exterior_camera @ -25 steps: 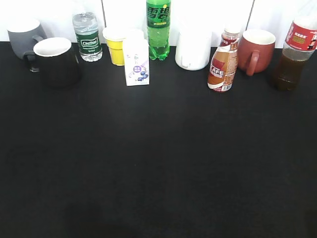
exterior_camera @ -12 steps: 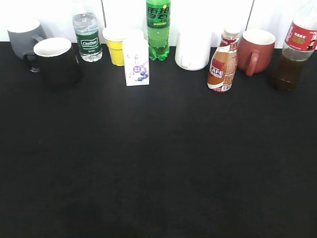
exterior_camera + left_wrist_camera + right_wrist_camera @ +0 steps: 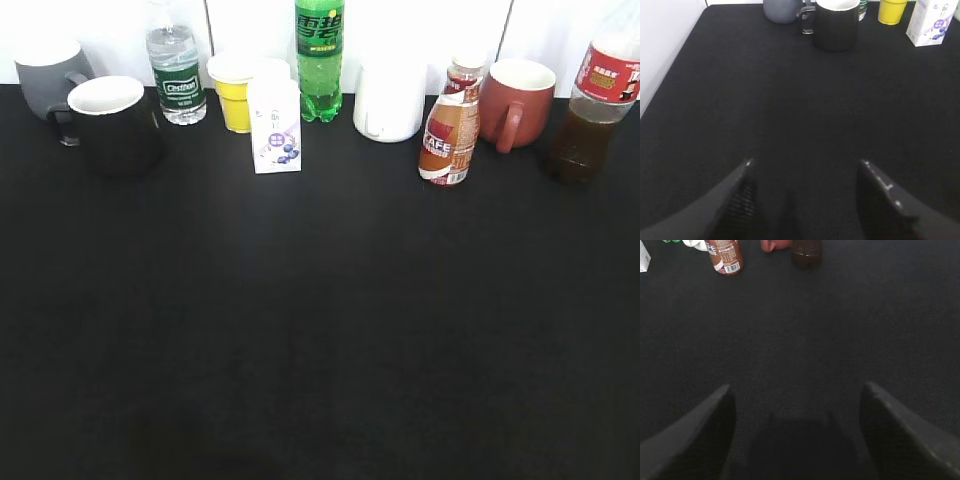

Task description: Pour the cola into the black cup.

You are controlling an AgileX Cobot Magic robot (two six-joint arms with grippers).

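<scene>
The cola bottle [image 3: 592, 108], dark liquid with a red label, stands at the far right of the back row; its base shows in the right wrist view [image 3: 806, 252]. The black cup [image 3: 112, 125], white inside, stands at the back left, and also shows in the left wrist view [image 3: 835, 25]. My left gripper [image 3: 805, 167] is open and empty above the black cloth, well short of the cup. My right gripper [image 3: 797, 392] is open and empty, well short of the cola. Neither gripper shows in the exterior view.
Along the back stand a grey mug [image 3: 48, 72], a water bottle [image 3: 176, 75], a yellow cup [image 3: 233, 92], a white carton [image 3: 275, 125], a green soda bottle [image 3: 320, 60], a white jug [image 3: 390, 100], a CAFE bottle [image 3: 448, 125] and a reddish-brown mug [image 3: 518, 103]. The black cloth [image 3: 320, 320] covers the table.
</scene>
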